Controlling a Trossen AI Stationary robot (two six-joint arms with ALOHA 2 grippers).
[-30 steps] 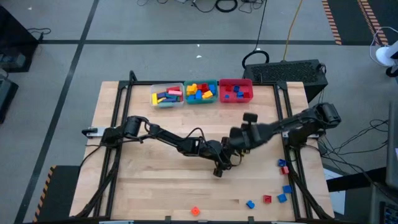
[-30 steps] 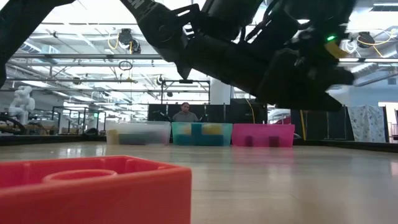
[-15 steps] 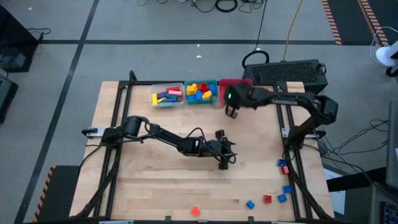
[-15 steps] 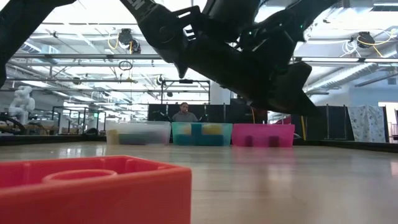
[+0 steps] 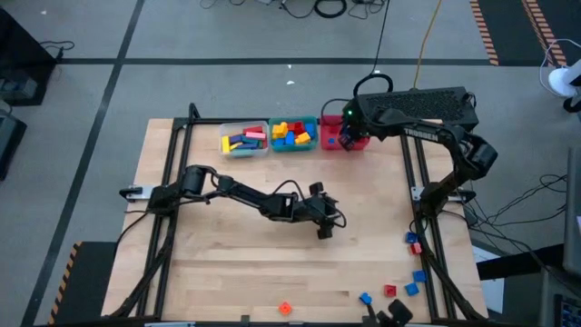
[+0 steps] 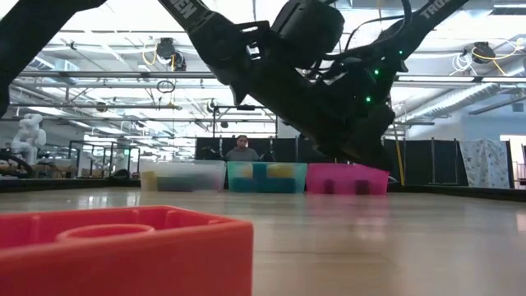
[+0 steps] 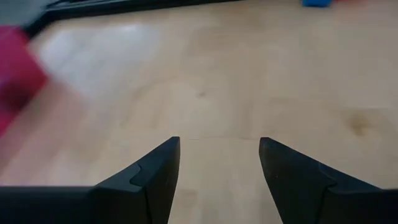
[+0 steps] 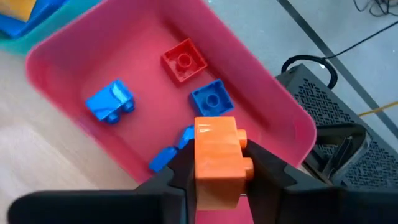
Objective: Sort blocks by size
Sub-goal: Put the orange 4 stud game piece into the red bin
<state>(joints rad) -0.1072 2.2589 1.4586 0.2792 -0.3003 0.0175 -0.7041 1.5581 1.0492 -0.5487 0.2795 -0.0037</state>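
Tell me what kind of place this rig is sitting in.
Probably a robotics lab or workshop hall: exposed ceiling trusses and ducts, a white robot arm on another bench, a person seated beyond the bins, cables on the grey floor.

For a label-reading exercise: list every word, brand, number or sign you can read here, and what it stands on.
"TROSS", cut off at the picture's edge: white letters on the right arm.
White lettering on the same arm, seen from above: too small to read.
White letters on the left arm: cut off, unreadable.
Orange block, red bin: no text.
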